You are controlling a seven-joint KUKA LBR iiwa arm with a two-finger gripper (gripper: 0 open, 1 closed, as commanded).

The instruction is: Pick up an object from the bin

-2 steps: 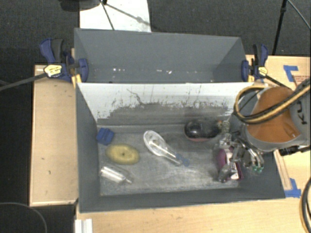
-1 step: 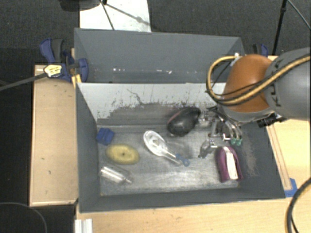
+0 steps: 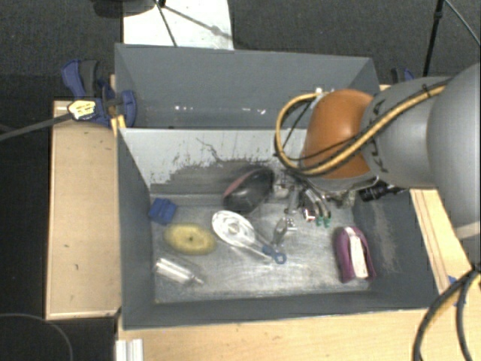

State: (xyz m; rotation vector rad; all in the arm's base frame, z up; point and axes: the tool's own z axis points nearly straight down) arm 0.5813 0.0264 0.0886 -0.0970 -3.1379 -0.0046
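Note:
My gripper [image 3: 288, 222] hangs low in the middle of the bin, just below the orange cover on the wrist. To its left and nearer the front lies a clear plastic scoop-like thing [image 3: 235, 230] with a thin handle ending in a small blue ring, and the gripper's tip is to the right of that handle and farther back. A dark oval thing [image 3: 249, 189], black with a reddish sheen, lies just to the gripper's left against the back wall. To its right a purple and white bottle-like thing [image 3: 352, 253] lies on the floor, apart from the gripper.
At the left of the bin lie a small blue block [image 3: 161, 211], a yellow-green round lump [image 3: 189, 239] and a clear tube [image 3: 177, 271] near the front wall. The arm and its cables cover the bin's back right part.

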